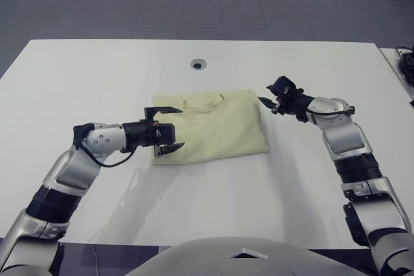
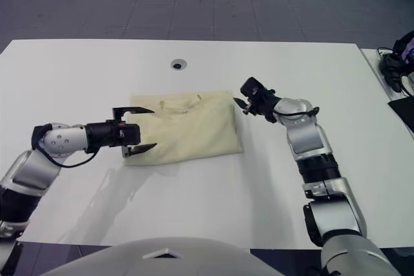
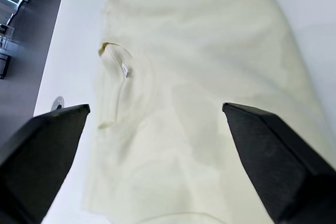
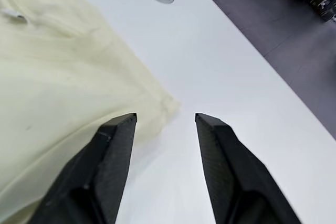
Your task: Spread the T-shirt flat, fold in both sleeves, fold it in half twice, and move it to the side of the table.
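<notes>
Centre of the worktop [image 1: 97, 82], that's where the T-shirt [image 1: 210, 124] lies: a pale yellow rectangle, no sleeves sticking out, collar [image 1: 204, 103] showing along the far edge on the side toward the cable hole [image 1: 198, 64]. Over at the shirt's left edge we have the left tool [image 1: 180, 127], fingers spread wide across much of that short side and nothing between them. Across the cloth, the right tool [image 1: 266, 104] hovers just beside the far right corner, fingers partly apart, empty as well; its wrist view puts the cloth's corner right by one finger.

My read: the sleeves look tucked in and a halving fold is the step in hand. To do it cleanly, each tool should come down low enough to pinch every layer at its edge, not just the top sheet. Both should lift together, so the cloth doesn't skew. Carry the edge over level, lay it flush on the opposite edge, then let go. One snag to watch: thin fabric like this may slide on the smooth worktop, so a slow pinch is wise.
</notes>
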